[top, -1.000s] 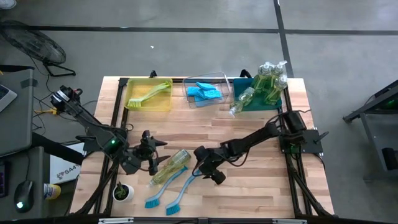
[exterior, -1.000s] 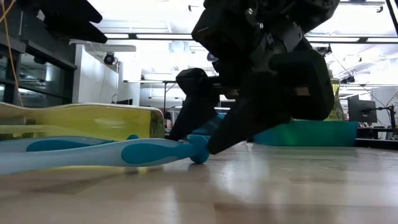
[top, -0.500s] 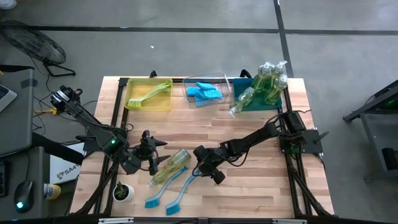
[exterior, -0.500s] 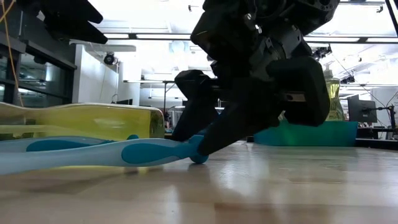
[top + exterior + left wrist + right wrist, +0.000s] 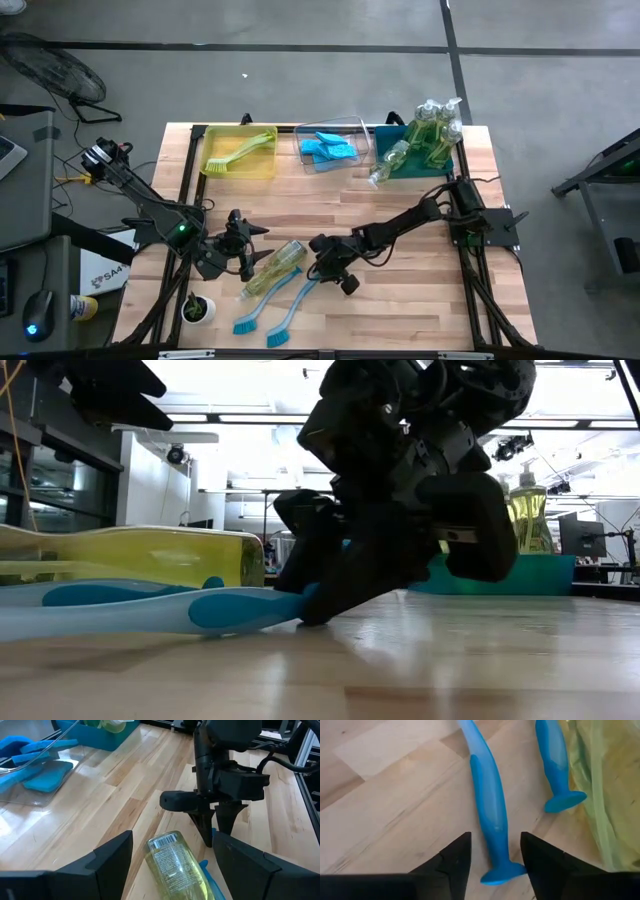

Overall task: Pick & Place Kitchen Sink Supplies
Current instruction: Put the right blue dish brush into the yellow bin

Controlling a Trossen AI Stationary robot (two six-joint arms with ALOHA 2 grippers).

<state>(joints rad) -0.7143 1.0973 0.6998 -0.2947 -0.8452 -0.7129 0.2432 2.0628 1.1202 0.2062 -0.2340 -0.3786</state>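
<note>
Two parted fingers of the right gripper (image 5: 492,862) are set astride a blue dish brush (image 5: 487,805) handle end — left gripper (image 5: 243,262) held wide over the soap bottle (image 5: 272,267).

Right arm: I reach in from the table's right side, stretched low toward the middle.
Right gripper (image 5: 322,277): pointed down at the tabletop, my two dark fingers parted, tips nearly touching the wood.
Left arm: I wait at the left.
Left gripper (image 5: 243,262): fingers spread apart, tilted downward.
</note>
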